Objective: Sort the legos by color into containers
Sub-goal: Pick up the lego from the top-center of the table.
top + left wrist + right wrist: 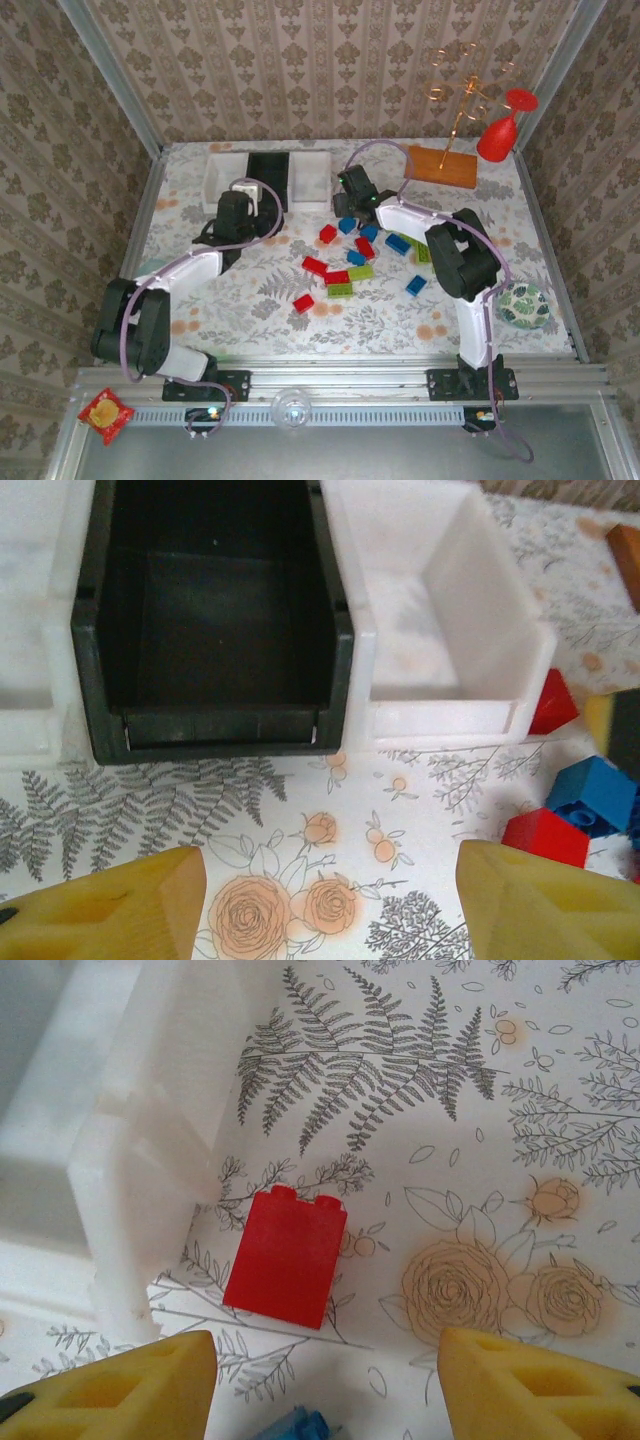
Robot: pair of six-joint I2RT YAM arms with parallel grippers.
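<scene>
Three containers stand in a row at the back: a white bin, a black bin and a second white bin. Legos lie loose mid-table: red, blue and lime green. My left gripper hangs open over bare cloth just in front of the black bin. My right gripper is open beside the right white bin. A red lego lies flat just beyond its fingertips, and a blue lego shows at the bottom edge.
A red wine glass and a wire rack on a wooden base stand at the back right. A green-and-white patterned round object sits by the right arm. More legos, red and blue, lie right of my left gripper.
</scene>
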